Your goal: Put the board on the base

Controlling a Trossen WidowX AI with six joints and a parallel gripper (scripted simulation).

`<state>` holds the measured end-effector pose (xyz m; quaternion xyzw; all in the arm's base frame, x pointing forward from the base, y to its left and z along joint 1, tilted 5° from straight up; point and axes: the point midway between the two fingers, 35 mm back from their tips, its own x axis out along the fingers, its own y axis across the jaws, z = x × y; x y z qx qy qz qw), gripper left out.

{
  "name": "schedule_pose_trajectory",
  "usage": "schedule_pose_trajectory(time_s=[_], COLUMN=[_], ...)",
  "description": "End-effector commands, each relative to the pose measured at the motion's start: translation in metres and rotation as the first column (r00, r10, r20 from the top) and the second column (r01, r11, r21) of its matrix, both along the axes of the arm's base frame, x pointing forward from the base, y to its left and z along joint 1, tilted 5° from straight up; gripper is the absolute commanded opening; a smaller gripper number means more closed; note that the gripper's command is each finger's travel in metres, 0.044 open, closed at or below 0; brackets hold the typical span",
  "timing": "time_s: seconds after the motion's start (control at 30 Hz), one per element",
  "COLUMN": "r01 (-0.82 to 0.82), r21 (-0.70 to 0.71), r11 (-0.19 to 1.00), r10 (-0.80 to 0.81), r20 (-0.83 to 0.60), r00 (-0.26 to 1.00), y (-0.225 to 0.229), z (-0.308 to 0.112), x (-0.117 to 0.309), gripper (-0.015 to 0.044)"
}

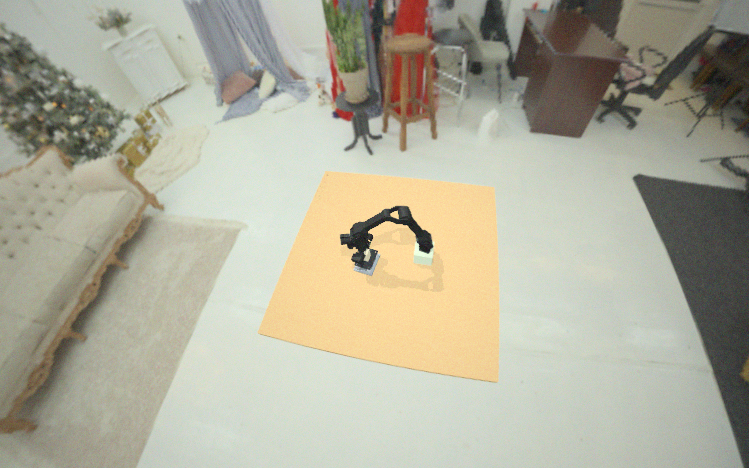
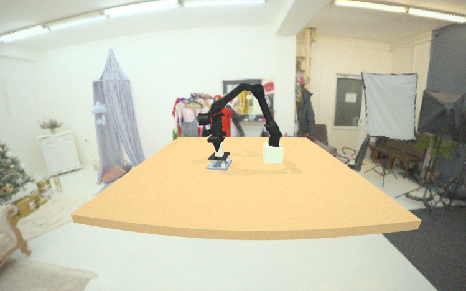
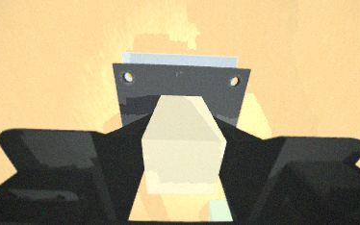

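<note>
Above the grey base (image 1: 367, 273) (image 2: 218, 168) (image 3: 182, 60), the tool (image 1: 366, 259) (image 2: 218, 148) (image 3: 181, 118) pointing downward.

The board (image 2: 213, 157) (image 3: 182, 82) is above the base (image 2: 219, 168) (image 3: 182, 59) on the table (image 1: 400, 325) (image 2: 249, 202).

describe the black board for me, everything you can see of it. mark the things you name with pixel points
The black board (image 2: 219, 155) (image 3: 182, 82) is a thin, flat, dark plate, four-cornered, with a smooth matte look. Two round holes show near its far corners in the wrist view; the near corners are hidden. A cream block handle rises from its top, held between the jaws. It hangs roughly level, handle up, over the grey base (image 2: 219, 168) (image 3: 182, 60). Whether it touches the pins is too small to tell.
</note>
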<state>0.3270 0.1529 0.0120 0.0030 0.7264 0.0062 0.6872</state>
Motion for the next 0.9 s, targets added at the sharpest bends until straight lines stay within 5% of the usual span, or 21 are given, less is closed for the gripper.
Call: schedule_pose_trajectory(time_s=[0.0,0.77,0.87], r01=[0.000,-0.009,-0.006], r21=[0.001,0.002,-0.001], r11=[1.000,1.000,1.000], r10=[0.000,0.009,0.006], r20=[0.002,0.003,-0.003], r00=[1.000,1.000,1.000], y=[0.000,0.002,0.002], z=[0.001,-0.011,-0.009], x=[0.001,0.002,0.002], gripper=[0.0000,0.0000,0.0079])
